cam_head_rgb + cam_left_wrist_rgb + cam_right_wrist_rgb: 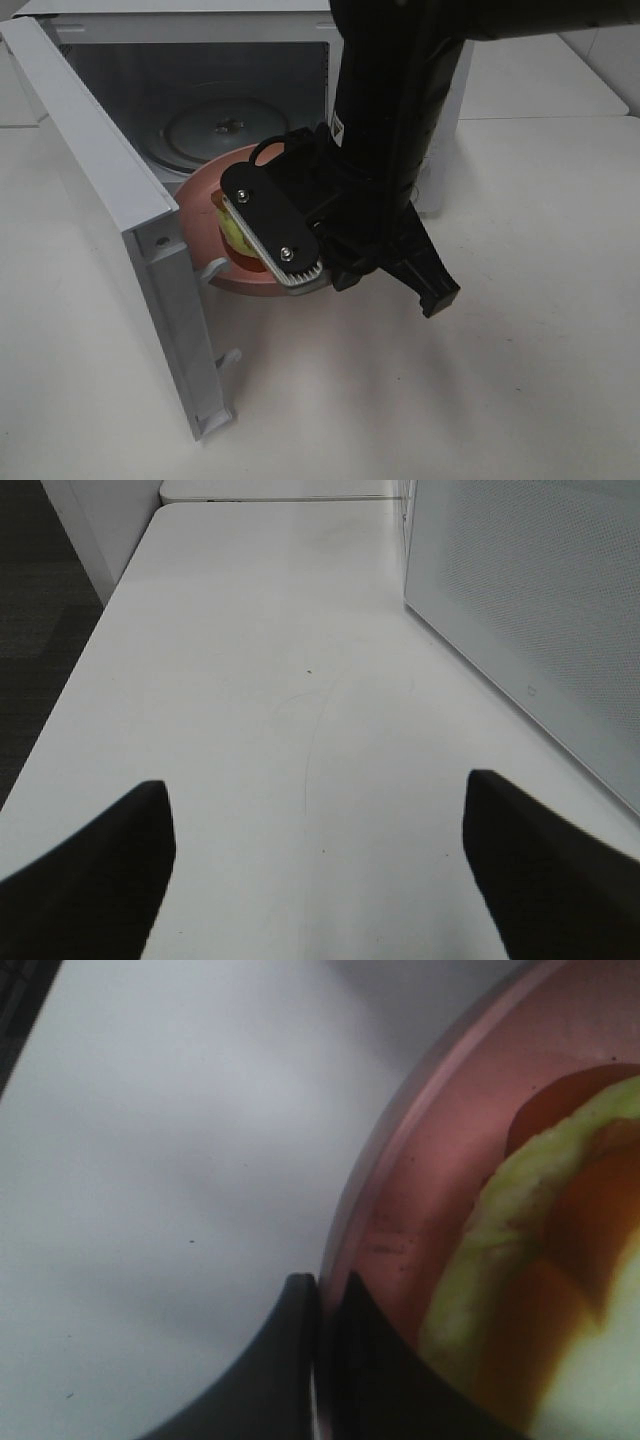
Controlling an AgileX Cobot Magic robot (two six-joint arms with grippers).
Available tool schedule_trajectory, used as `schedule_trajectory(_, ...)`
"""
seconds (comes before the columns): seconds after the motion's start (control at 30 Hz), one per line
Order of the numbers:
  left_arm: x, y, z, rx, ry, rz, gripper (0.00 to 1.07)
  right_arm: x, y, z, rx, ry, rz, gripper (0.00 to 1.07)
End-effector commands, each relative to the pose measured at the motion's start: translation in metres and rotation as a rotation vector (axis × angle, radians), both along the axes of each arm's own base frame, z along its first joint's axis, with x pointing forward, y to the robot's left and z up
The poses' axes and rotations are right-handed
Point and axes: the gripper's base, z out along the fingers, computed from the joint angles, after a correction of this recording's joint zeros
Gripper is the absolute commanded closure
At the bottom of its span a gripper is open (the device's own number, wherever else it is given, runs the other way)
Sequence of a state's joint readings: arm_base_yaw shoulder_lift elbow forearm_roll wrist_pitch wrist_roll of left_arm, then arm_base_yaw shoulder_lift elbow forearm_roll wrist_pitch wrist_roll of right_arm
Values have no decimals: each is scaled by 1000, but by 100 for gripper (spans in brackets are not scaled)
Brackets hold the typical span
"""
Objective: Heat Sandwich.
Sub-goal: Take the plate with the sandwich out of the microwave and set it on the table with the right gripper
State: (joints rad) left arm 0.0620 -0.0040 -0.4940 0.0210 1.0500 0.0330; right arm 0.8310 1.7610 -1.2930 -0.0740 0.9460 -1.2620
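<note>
Pinched together on the rim of the pink plate (390,1210), my right gripper (320,1305) has one dark finger on each side of the plate's edge, as the right wrist camera shows up close. From the high camera I see the right arm (400,110) coming down across the middle of the scene, its wrist block covering much of the plate (200,215). The plate sits at the mouth of the open microwave (200,90), partly over the threshold, with the glass turntable (215,130) just behind it inside the cavity. The microwave door (110,200) swings out toward the left of that view.

The sandwich (540,1290) lies on the plate: I can make out pale green filling and a tan-brown crust in the wrist view, though that picture is blurred, so I cannot say how the slices are stacked. In the high view only a small yellow-green bit of it (232,232) shows beside the gripper mount.

My left gripper (318,850) has its fingers wide apart with nothing between them, over bare white table (260,660). A perforated white panel (540,610), which I take for the outside of the door, stands just beside it.
</note>
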Motion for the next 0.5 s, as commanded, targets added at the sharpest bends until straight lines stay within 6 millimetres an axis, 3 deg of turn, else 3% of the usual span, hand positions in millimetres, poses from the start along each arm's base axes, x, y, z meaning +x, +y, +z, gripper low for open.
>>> schedule_trajectory(0.03, -1, 0, 2, -1, -15, 0, 33, -13, -4, 10, 33, -23, -1, 107)
schedule_trajectory(0.23, -1, 0, 2, -1, -15, 0, 33, -38, -16, 14, 36, -16, -5, 107)
schedule_trajectory(0.5, -1, 0, 2, -1, -15, 0, 33, -57, -33, 15, 36, -6, -34, 107)
